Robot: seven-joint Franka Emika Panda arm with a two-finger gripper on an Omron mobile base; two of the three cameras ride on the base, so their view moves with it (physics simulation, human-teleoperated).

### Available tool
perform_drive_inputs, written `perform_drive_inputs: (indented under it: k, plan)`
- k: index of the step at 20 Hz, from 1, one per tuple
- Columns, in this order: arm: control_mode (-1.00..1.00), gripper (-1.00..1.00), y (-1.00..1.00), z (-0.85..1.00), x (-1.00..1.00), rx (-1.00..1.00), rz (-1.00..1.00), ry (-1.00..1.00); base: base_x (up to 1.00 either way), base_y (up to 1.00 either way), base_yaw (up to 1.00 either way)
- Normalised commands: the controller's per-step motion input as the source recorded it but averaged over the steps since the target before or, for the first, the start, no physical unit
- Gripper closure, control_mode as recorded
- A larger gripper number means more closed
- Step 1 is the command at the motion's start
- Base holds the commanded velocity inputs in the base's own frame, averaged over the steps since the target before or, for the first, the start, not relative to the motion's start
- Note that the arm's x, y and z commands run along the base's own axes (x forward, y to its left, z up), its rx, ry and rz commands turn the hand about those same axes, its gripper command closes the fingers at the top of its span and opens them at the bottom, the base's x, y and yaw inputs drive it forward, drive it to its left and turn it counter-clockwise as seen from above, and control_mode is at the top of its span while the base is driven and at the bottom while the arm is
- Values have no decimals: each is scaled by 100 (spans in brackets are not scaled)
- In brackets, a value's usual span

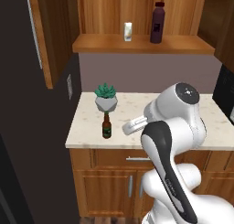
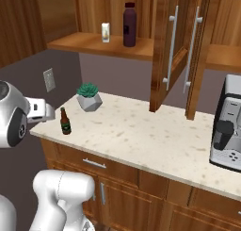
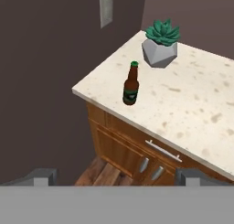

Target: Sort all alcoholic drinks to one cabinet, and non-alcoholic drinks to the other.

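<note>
Biggest worry here: the beer bottle (image 3: 130,85) stands upright right near the front corner of the tabletop (image 3: 192,109), so a sloppy approach could tip it onto the floor. The end effector (image 3: 116,177) hangs wide open, holding nothing. Carton (image 1: 128,31) and purple bottle (image 1: 157,23) already sit on the open cabinet shelf (image 1: 141,45); speckled stone top, wood cabinets, potted succulent (image 3: 160,44) nearby.

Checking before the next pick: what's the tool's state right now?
Tool: open, holding nothing; the beer bottle stands on the counter, apart from it.
</note>
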Motion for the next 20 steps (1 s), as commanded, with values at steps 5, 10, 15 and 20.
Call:
perform_drive_inputs:
  k: [5, 10, 15, 20]
  plan:
    - [-100, -100, 1, -8, 34, 0, 0, 0, 0, 0, 0]
    - [-100, -100, 7, -14, 34, 0, 0, 0, 0, 0, 0]
    - [-100, -100, 8, -15, 30, 0, -1, 0, 0, 0, 0]
    - [-100, -100, 7, -17, 28, 0, -2, 0, 0, 0, 0]
